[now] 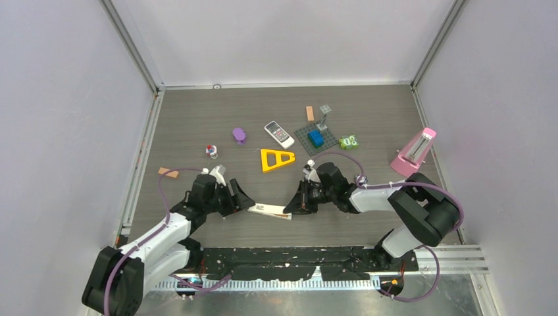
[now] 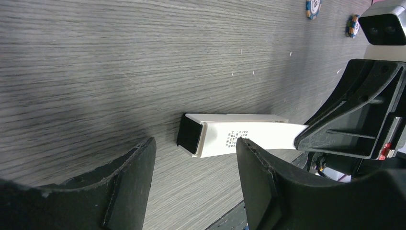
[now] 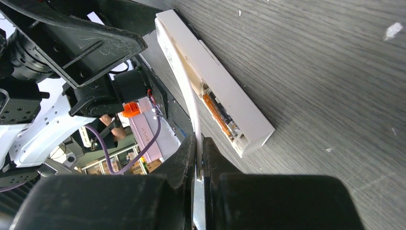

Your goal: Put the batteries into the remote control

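Midway through the battery job: the white remote control point(image 1: 270, 210) lay on the table point(image 1: 368, 112) near its front edge, directly between the two arms. The right gripper point(image 3: 198, 141) had its jaws pressed together on the thin white battery cover point(image 2: 258, 135). The cover stood peeled away from the handset's body along its length, leaving the compartment exposed. Inside, the right wrist view showed one slim cell point(image 3: 216, 112) with an orange-gold casing seated at the end of the bay nearest that camera. Whether a second sat beside it could not be told. The left gripper point(image 2: 195, 146) waited at the handset's opposite, dark end, its jaws apart and straddling that end without visibly clamping it. No loose batteries could be made out on the table from above. By this evidence the opening of the remote was done and at least one cell looked loaded. Any further cells, and the closing of the cover, appeared to be the work left.
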`<action>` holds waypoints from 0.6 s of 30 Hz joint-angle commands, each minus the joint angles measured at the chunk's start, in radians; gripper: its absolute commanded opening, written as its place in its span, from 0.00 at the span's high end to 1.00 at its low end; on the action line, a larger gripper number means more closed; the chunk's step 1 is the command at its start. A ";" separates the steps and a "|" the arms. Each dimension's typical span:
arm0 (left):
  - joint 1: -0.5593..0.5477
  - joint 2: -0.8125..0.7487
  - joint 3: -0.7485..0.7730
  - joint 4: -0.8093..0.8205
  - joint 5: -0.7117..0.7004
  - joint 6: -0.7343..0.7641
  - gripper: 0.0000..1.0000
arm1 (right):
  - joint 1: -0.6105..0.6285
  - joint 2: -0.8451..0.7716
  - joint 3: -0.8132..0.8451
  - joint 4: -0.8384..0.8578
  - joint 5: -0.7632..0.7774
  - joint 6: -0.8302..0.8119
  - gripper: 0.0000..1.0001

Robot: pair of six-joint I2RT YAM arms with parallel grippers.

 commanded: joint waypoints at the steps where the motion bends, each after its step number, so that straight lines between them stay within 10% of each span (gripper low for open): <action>1: 0.005 0.021 0.005 0.020 0.003 0.061 0.36 | 0.000 0.020 0.011 -0.129 0.056 -0.040 0.94; 18: -0.069 0.144 0.017 0.035 -0.029 0.114 0.46 | 0.003 -0.018 0.041 -0.306 0.148 -0.026 0.92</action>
